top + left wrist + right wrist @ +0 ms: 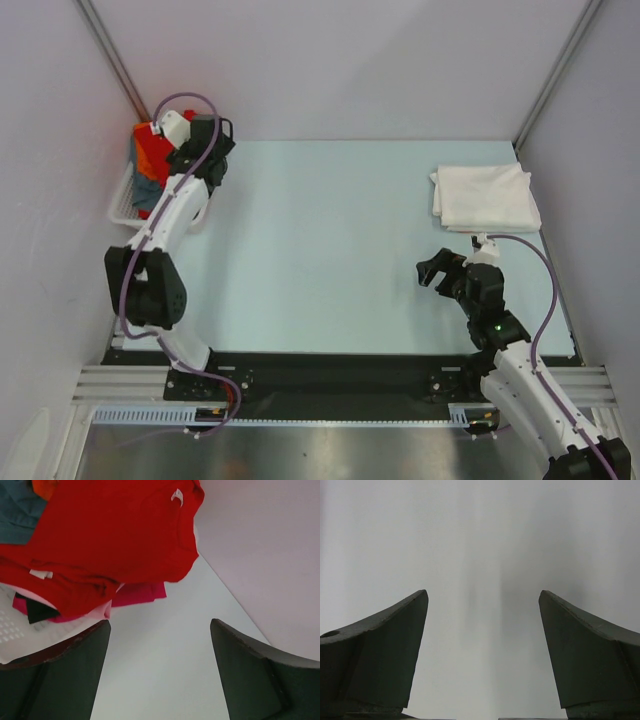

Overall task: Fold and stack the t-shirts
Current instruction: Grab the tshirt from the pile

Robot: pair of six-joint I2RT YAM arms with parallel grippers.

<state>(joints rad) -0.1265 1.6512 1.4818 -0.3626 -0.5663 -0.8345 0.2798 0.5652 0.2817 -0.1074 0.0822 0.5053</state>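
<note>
A plain bright red t-shirt (150,150) lies on top of a pile in the white mesh basket (122,205) at the far left. In the left wrist view the red shirt (110,535) hangs over a pink-magenta shirt, a grey-teal one (15,510) and an orange one (45,486). My left gripper (215,140) (160,630) is open and empty just beside the pile, over bare table. A folded cream-white t-shirt (485,197) lies at the far right. My right gripper (440,268) (483,597) is open and empty, nearer than that shirt.
The basket's mesh wall (20,630) shows under the pile in the left wrist view. Pale walls close the table (320,250) on the left, back and right. The right wrist view shows only a blank pale surface.
</note>
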